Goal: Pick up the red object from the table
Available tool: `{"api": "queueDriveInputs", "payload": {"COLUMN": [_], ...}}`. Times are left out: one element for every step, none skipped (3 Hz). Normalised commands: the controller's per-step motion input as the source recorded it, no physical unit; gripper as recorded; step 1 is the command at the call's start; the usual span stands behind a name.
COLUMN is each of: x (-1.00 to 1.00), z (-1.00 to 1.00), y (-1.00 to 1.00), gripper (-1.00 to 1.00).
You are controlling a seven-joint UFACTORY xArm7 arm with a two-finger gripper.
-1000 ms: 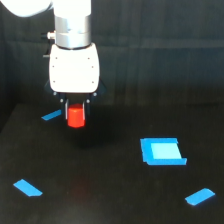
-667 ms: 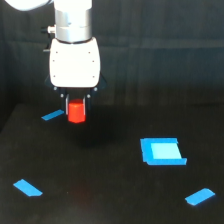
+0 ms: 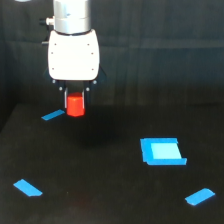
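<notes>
Exterior view puts the end effector [image 3: 75, 102] at about eleven o'clock from the frame's centre, hanging under the white wrist housing [image 3: 73, 54] of the arm. You can see its dark fingers clamped on the red object [image 3: 75, 105], one on each side, with the block's lower part showing below them. The block hangs clear of the worktop [image 3: 100, 195], with dark surface visible beneath it.

You have no bins, trays or other containers in sight, so nothing is held inside anything.

On the matte black worktop you can count four bright blue patches. A thin strip [image 3: 52, 115] lies just beside the block at nine o'clock from it. The largest patch [image 3: 161, 151], roughly square with a paler centre, sits at about four o'clock from the frame's centre. A small slanted patch [image 3: 28, 188] lies at eight o'clock, near the exterior view's left edge, and another [image 3: 199, 196] at five o'clock, near the lower right corner.

Behind the worktop, you see a dark curtain-like backdrop [image 3: 165, 55] with faint vertical folds.
</notes>
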Motion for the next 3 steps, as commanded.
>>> {"api": "queueDriveInputs", "payload": {"x": [0.01, 0.06, -0.09], "z": [0.12, 0.05, 0.15], "y": [-0.17, -0.17, -0.08], "gripper": [-1.0, -1.0, -0.9]}}
